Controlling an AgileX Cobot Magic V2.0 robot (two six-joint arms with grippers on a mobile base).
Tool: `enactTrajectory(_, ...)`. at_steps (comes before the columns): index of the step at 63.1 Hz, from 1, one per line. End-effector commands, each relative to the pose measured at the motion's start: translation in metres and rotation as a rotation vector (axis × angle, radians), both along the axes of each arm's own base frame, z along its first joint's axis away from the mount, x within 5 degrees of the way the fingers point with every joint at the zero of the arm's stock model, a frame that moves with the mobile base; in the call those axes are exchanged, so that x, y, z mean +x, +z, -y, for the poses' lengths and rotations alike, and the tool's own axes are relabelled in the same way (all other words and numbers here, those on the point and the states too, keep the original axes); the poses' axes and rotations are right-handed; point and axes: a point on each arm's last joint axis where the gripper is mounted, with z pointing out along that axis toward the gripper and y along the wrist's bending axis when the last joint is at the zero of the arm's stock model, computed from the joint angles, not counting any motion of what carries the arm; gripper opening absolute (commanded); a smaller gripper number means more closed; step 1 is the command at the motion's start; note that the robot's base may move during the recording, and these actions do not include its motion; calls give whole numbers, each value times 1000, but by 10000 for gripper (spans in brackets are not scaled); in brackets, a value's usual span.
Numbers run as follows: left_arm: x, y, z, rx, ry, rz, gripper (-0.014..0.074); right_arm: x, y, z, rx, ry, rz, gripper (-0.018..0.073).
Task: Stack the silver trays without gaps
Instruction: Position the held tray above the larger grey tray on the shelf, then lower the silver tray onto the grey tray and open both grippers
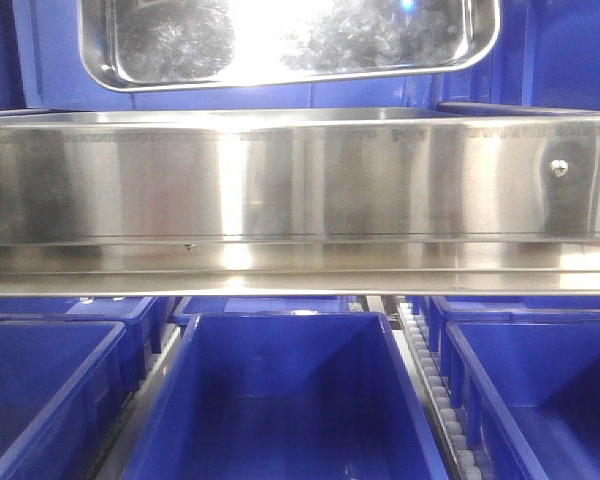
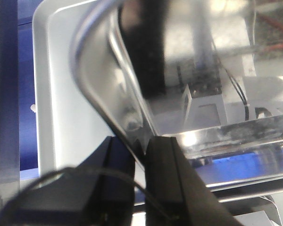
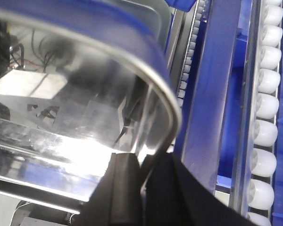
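Between L fingers [image 2: 162, 160] & R fingers [image 3: 125, 174], both pinching its rim, upper tray [image 2: 104, 84] hung, carry step; next prob. needed level drop into lower tray [image 2: 52, 141].

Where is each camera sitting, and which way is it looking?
Front view: outside the robot, faces a long brushed-steel rail, blue plastic bins below, shiny silver steel tray above; no robot parts.
Left wrist view: on the left arm, faces left claw pinching a tray rim.
Right wrist view: on the right arm, faces right claw pinching a tray rim.
Both wrist views share a claw-pinched tray rim.
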Motion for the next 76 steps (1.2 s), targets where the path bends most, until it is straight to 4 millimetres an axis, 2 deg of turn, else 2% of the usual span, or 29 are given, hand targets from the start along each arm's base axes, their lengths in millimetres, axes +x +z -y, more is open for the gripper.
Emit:
enactTrajectory(1,-13,15,-1,-23,-46,4,-48,-14,20,5,36,22,25,57)
enactTrajectory(42,-14,14,-2,-14,-45,-9,-48,-16,20,1,96,42,2,57)
enactTrajectory(55,-4,14,-15,-43,8,-29,-48,-5,16,3,95,13,-3,57)
enactTrajectory(64,6,13,-26,-100,47,-41,-48,12,-1,-1,98,-10,-59,62)
enactTrajectory(70,11,14,-32,-113,56,-31,-47,26,-13,-5,114,-19,-85,124)
enactTrajectory(76,16,14,-38,-117,76,-19,-35,36,-23,-8,120,-27,-99,307)
